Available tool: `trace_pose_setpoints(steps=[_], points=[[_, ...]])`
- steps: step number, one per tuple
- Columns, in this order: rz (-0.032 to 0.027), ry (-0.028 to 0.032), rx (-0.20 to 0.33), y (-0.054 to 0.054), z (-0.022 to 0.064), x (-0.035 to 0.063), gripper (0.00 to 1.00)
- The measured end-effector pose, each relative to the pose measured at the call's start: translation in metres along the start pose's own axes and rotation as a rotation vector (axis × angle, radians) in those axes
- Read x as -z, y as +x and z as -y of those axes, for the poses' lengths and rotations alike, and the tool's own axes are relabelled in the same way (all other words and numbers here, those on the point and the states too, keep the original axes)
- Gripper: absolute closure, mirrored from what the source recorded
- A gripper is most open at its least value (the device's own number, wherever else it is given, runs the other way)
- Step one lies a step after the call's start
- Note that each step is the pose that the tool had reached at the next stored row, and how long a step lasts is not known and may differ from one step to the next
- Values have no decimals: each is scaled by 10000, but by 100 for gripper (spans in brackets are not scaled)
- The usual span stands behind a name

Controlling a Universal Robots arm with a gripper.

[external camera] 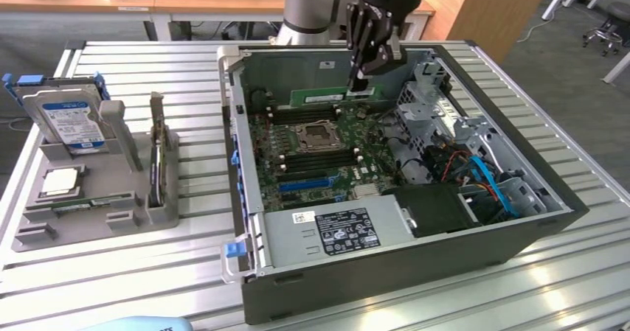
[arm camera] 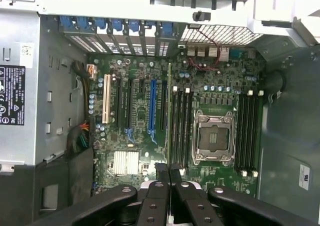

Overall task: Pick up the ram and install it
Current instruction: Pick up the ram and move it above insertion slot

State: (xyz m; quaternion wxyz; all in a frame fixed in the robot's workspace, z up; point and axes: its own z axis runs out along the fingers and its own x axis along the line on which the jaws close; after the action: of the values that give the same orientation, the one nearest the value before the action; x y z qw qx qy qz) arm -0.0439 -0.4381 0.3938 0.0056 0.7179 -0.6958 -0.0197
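The end effector (external camera: 362,86) is pinching the ram (external camera: 320,96) between its fingers, which are pressed together on the end of the stick at the exterior view's right. The ram is hanging inside the open computer case (external camera: 551,220), just above the motherboard (external camera: 295,150) and near the back wall of the case. It is standing on its long edge. Its long axis is running across the exterior view from left to right, parallel to the black memory slots (external camera: 310,114) beneath it, and the free end is pointing to the exterior view's left.

In the wrist view the ram (arm camera: 170,111) is appearing edge-on as a thin line going away from the end effector (arm camera: 170,170), beside the memory slots (arm camera: 181,123) next to the processor socket (arm camera: 214,137).

A pale sticker is lying on the ram's face, but its writing is too small to read. The power supply (external camera: 335,231) is carrying a black and white label, also not readable. On the counter (external camera: 147,279), at the exterior view's left, a grey holder (external camera: 128,176) is keeping a hard drive (external camera: 69,117) with a blue label; I cannot read the words on it.
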Motion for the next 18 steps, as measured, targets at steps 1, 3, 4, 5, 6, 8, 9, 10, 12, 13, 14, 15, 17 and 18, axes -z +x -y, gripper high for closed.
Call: trace_pose_setpoints(steps=[1,3,4,5,6,8,9,10,12,13,14,15,17,18], points=[[-1,0,-1,0,0,-13,88],[-1,0,-1,1,1,-38,88],[-2,-1,-1,0,2,-48,88],[-4,-1,-1,0,2,-52,88],[-4,-1,-1,0,2,-53,88],[-3,-1,-1,1,2,-53,88],[-3,0,0,1,2,-54,88],[-1,0,-1,1,6,-54,88],[0,0,-1,1,24,-54,88],[-1,0,-1,2,36,-54,88],[-2,0,0,2,48,-53,88],[-2,1,-1,2,59,-53,88],[-1,0,-1,3,84,-52,88],[-2,0,-1,4,96,-52,88]])
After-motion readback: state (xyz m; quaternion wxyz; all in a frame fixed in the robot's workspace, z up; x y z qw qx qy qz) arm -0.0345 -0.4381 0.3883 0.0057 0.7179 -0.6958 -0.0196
